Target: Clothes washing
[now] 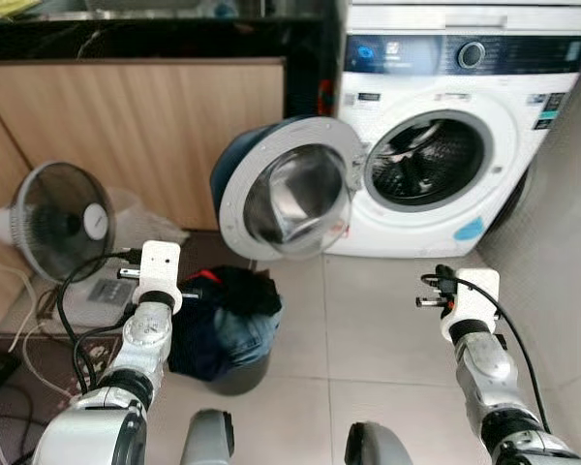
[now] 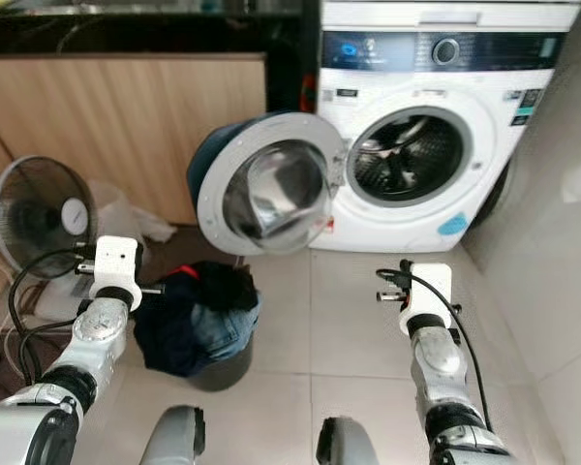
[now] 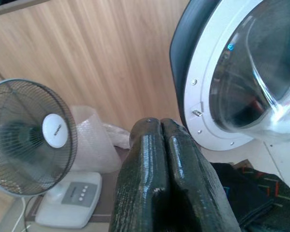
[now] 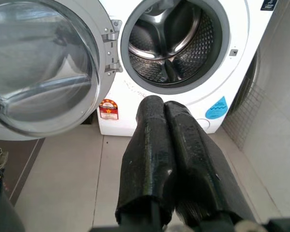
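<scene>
A white front-loading washing machine [image 1: 445, 126] stands ahead to the right. Its round door [image 1: 290, 189] is swung open to the left, and the steel drum [image 4: 171, 46] looks empty. Left of centre on the floor, below the door, a dark basket [image 1: 234, 373] is heaped with dark clothes and jeans [image 1: 228, 315]. My left gripper [image 3: 160, 126] is shut and empty, held beside the basket and pointing towards the fan and the door. My right gripper [image 4: 163, 105] is also shut with nothing in it, hovering over the tiles and aimed at the drum opening.
A white standing fan [image 1: 63, 218] sits at the left with a crumpled plastic bag [image 3: 94, 140] behind it. Cables [image 1: 73, 339] trail on the floor near my left arm. A wooden cabinet front [image 1: 145, 126] runs along the back, and a tiled wall [image 1: 562, 252] closes the right.
</scene>
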`<state>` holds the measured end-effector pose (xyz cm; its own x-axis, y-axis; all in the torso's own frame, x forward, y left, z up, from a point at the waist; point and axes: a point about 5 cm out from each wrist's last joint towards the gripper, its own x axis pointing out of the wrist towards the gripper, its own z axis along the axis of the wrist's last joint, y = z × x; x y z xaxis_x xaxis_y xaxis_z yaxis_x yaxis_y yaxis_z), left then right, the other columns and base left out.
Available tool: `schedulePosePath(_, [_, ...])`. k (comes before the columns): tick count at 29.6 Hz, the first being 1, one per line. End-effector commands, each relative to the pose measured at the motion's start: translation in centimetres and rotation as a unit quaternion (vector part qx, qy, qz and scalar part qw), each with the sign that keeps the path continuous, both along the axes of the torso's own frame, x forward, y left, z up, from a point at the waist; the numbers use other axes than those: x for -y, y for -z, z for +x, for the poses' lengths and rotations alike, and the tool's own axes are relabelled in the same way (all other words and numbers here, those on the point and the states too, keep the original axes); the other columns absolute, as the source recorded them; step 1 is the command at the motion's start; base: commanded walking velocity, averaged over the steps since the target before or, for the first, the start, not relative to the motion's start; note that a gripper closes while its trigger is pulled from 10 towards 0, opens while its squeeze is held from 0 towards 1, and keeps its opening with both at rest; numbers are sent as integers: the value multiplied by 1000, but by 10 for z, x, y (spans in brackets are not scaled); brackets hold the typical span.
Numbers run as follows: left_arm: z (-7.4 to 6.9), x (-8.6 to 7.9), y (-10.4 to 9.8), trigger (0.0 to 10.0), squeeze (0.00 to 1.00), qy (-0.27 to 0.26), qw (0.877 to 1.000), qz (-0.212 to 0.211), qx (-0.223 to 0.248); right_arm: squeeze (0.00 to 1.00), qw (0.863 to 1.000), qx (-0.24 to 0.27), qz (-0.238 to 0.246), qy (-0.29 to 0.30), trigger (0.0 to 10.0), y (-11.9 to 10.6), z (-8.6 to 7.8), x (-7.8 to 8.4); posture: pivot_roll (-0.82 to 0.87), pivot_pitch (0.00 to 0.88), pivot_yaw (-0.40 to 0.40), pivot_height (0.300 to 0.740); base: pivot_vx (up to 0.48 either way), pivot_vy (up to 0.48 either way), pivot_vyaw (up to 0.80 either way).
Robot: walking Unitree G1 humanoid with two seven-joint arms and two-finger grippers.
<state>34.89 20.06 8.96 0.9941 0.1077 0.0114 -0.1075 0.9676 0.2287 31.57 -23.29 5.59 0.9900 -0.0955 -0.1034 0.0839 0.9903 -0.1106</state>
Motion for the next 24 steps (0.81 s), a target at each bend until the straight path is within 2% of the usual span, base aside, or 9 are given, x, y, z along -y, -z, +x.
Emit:
schedulePosePath(1, [2, -2, -3, 10000, 0, -1, 1000, 6, 4, 0, 1000, 5, 3, -9, 10000, -3, 4, -4, 31, 73, -20, 613, 0, 0, 0])
schedulePosePath(6, [1, -2, -3, 10000, 0, -1, 1000, 5, 2, 0, 1000, 6, -9, -23, 10000, -3, 3, -6, 32, 80, -21, 613, 0, 0, 0])
schedulePosePath(24, [1, -2, -2, 10000, 0, -2, 1000, 4, 0, 0, 999, -4, -14, -29, 10000, -1, 2, -6, 31, 91, -22, 613, 0, 0, 717])
